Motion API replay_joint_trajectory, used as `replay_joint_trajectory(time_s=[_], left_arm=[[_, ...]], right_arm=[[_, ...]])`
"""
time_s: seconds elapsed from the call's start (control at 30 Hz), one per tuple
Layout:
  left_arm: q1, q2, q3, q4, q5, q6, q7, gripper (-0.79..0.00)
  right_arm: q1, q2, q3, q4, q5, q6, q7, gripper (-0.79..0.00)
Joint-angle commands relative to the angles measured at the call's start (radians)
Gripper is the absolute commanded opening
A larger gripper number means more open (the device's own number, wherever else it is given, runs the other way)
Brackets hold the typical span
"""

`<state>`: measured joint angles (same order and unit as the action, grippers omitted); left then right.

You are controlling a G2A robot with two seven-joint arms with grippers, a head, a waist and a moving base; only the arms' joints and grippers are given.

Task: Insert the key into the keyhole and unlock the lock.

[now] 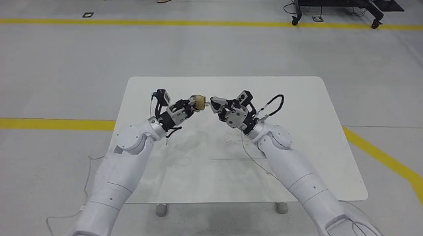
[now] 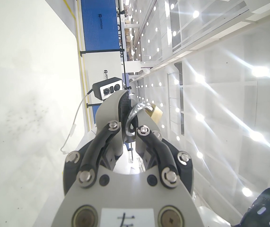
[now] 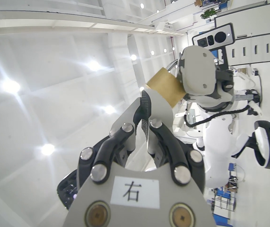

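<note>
**White shells, grey pincers: a two-armed robot up close**

The left arm (image 1: 125, 163) and right arm (image 1: 301, 173) wear glossy white shells, rounded at every joint, with black collars and thick black cables (image 3: 253, 103) near the wrists. The left pincer (image 2: 135, 112) and right pincer (image 3: 146, 102) are built alike: pale grey fingers (image 2: 108, 109) lined with black cross-hatched pads (image 3: 145, 109), on curved black link bars (image 2: 94, 147) pinned with silver screws (image 2: 85, 176). Each grey wrist plate (image 3: 137, 216) carries two brass-coloured round inserts and a white label (image 3: 135, 191) bearing one black character. A small boxy wrist camera (image 3: 214, 37) with dark lenses sits behind each pincer; one trails a thin white cable (image 2: 77, 115).
</note>
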<state>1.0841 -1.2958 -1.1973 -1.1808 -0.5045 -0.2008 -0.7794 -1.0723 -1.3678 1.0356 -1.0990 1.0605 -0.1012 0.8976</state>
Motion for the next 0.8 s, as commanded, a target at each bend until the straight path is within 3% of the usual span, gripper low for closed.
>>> replay_joint_trajectory(time_s=[0.0, 0.1, 0.2, 0.27, 0.77], left_arm=[[0.009, 0.0, -0.001, -0.011, 0.016, -0.017, 0.026, -0.785], [0.018, 0.001, -0.005, -0.021, 0.013, -0.018, 0.036, -0.785], [0.021, 0.002, -0.012, -0.019, -0.001, 0.005, 0.047, -0.785], [0.021, 0.001, -0.014, -0.018, -0.005, 0.027, 0.065, -0.785], [0.013, 0.0, -0.001, -0.018, 0.002, 0.06, 0.07, -0.785]], right_arm=[[0.0, -0.004, 0.0, 0.008, 0.028, 0.01, 0.018, -0.785], [0.005, -0.006, -0.004, 0.02, 0.004, 0.004, 0.025, -0.785], [0.014, -0.002, 0.014, 0.016, -0.049, -0.074, 0.03, -0.785], [0.019, 0.001, 0.03, 0.011, -0.082, -0.121, 0.028, 0.0], [0.019, 0.002, 0.031, 0.008, -0.087, -0.124, 0.024, 0.0]])
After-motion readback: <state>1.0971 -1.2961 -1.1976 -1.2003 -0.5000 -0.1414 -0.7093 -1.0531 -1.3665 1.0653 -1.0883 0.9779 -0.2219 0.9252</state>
